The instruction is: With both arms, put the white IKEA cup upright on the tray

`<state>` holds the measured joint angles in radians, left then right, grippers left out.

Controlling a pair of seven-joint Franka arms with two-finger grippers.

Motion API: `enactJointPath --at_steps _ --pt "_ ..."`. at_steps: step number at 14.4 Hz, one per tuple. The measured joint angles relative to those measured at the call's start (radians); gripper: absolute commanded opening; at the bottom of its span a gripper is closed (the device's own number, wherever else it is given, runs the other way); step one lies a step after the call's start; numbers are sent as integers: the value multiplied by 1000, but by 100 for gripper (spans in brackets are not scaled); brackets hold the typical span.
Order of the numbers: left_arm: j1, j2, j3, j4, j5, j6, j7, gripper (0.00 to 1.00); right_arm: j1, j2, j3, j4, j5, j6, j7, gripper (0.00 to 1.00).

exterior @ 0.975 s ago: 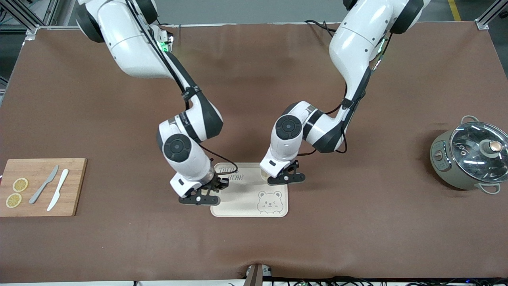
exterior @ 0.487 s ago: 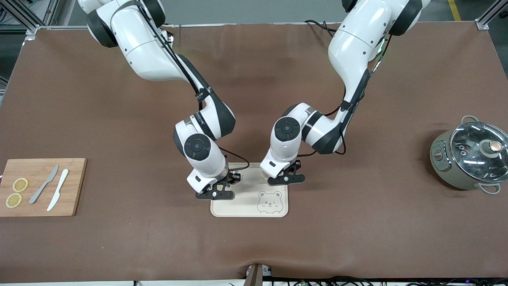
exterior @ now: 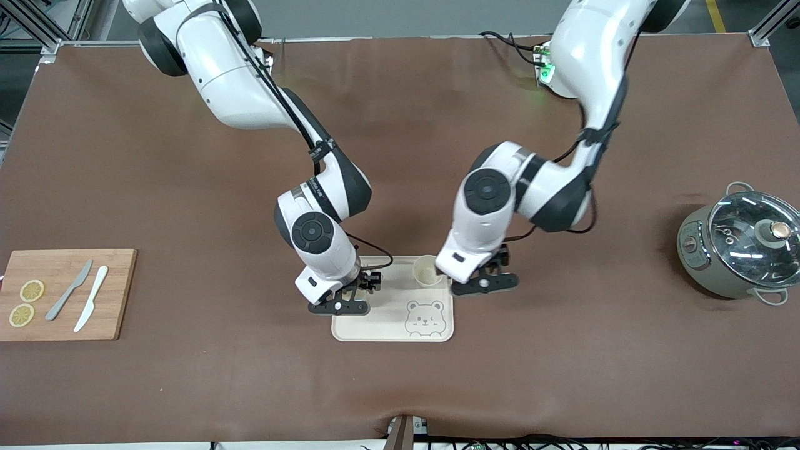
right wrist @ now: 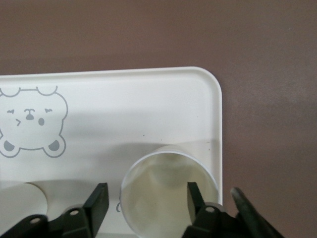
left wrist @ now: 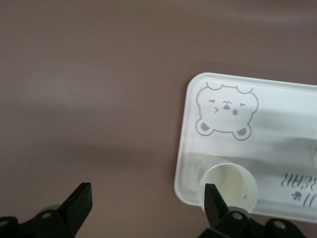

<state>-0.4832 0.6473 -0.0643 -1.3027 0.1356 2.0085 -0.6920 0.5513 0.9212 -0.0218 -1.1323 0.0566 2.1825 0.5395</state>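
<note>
The cream tray with the bear drawing lies mid-table. A white cup stands upright on its corner at the left arm's end, farther from the front camera. My left gripper is open and empty over the table beside that cup. My right gripper is open over the tray's right-arm end. In the right wrist view a second white cup stands upright under the right gripper, one finger beside it and one over its opening. The front view hides this cup.
A wooden cutting board with two lemon slices, a grey knife and a white knife lies at the right arm's end. A grey pot with a glass lid stands at the left arm's end.
My left gripper has moved off the tray toward the left arm's end, uncovering the upright cup. My right gripper moved from the tray's end edge to over the tray, then stayed.
</note>
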Motion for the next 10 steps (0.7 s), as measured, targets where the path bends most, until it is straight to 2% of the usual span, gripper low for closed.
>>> enactJointPath --at_steps 2,4,7,10 --pt "60 -61 2 -1 -18 -62 124 100 -2 0 -6 15 0 -14 0 100" --pt "136 -86 5 -8 -19 -75 340 100 -6 -4 -9 29 0 -45 0 100" --pt "287 -73 11 -22 -26 -62 680 100 -28 -30 -14 58 0 -117 2 100" --pt "444 -42 7 -24 -98 1 791 100 -93 -78 -17 82 0 -196 2 100"
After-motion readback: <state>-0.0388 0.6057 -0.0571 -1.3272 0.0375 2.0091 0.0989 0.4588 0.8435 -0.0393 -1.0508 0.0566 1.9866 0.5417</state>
